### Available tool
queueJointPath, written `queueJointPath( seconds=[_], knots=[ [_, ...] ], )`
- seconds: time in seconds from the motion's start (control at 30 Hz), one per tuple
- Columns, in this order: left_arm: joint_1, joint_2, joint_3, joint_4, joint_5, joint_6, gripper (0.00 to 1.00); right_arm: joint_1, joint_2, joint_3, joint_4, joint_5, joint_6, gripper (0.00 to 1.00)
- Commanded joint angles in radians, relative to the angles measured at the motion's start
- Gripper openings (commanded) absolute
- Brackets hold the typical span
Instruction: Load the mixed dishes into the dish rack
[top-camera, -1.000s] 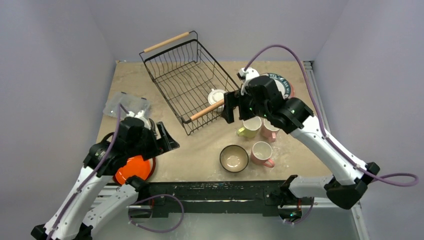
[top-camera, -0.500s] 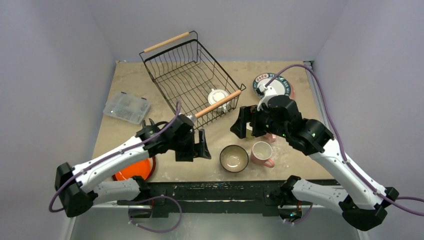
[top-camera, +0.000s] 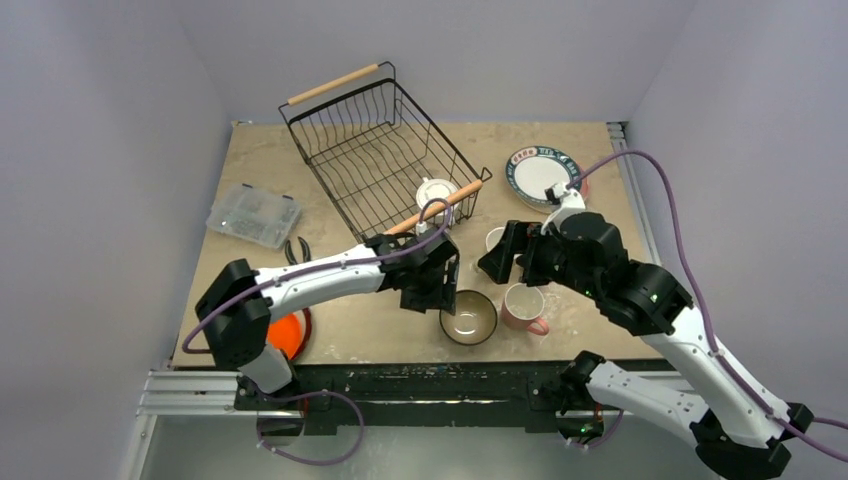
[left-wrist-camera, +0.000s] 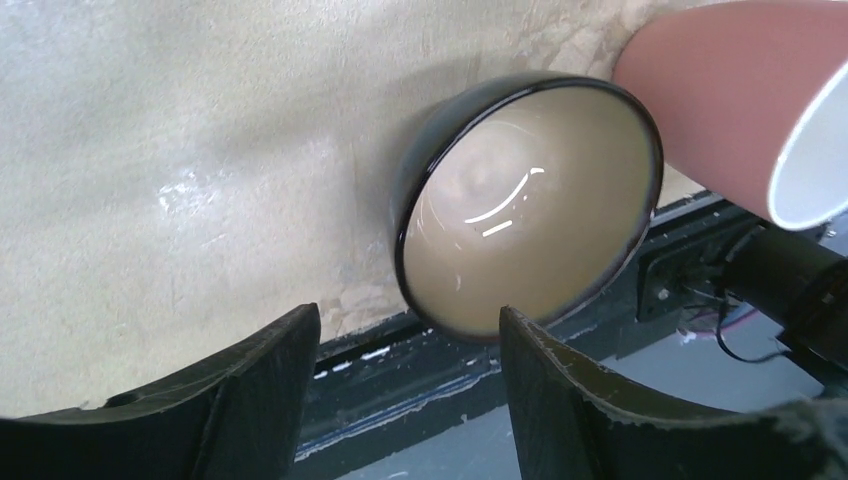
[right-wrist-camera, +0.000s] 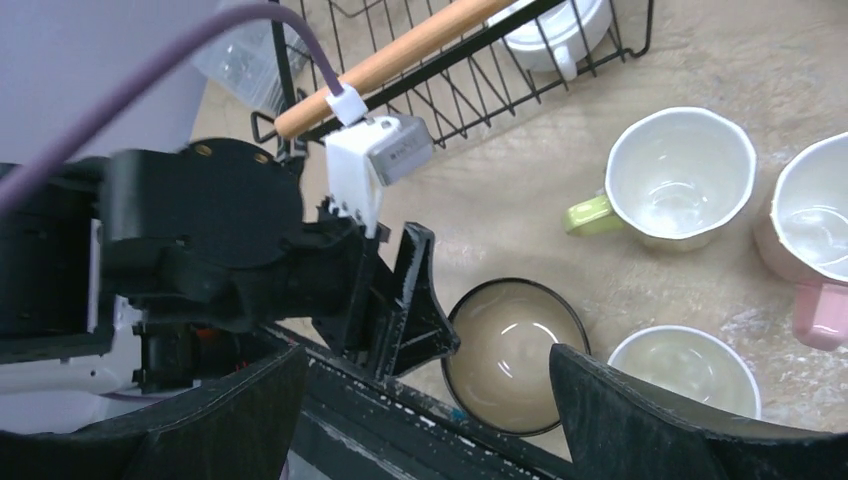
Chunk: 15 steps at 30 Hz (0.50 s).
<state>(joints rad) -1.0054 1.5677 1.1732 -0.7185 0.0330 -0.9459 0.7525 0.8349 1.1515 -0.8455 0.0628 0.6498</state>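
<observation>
The left hand (left-wrist-camera: 405, 318) hangs open and empty just beside the bowl (left-wrist-camera: 525, 200) on the worktop (left-wrist-camera: 200, 150); the right hand (right-wrist-camera: 428, 355) hovers wide open above, holding nothing

clear plastic box (top-camera: 253, 214), black pliers (top-camera: 297, 250), tan table (top-camera: 260, 160)
</observation>
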Motion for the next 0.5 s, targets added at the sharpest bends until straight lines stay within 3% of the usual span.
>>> queueJointPath(
  seconds=[0.0, 0.17, 0.47],
  knots=[
    [-0.024, 0.087, 0.087, 0.009, -0.055, 0.036, 0.62, -0.002, -0.035, 0.005, -0.010, 0.116, 0.046, 0.93],
    [-0.038, 0.168, 0.099, -0.020, -0.094, 0.044, 0.58, -0.001, -0.062, 0.022, -0.051, 0.194, 0.031, 0.98],
    [-0.041, 0.287, 0.111, -0.004, -0.056, 0.069, 0.47, 0.000, -0.047, 0.006, -0.029, 0.199, 0.008, 0.98]
  ],
)
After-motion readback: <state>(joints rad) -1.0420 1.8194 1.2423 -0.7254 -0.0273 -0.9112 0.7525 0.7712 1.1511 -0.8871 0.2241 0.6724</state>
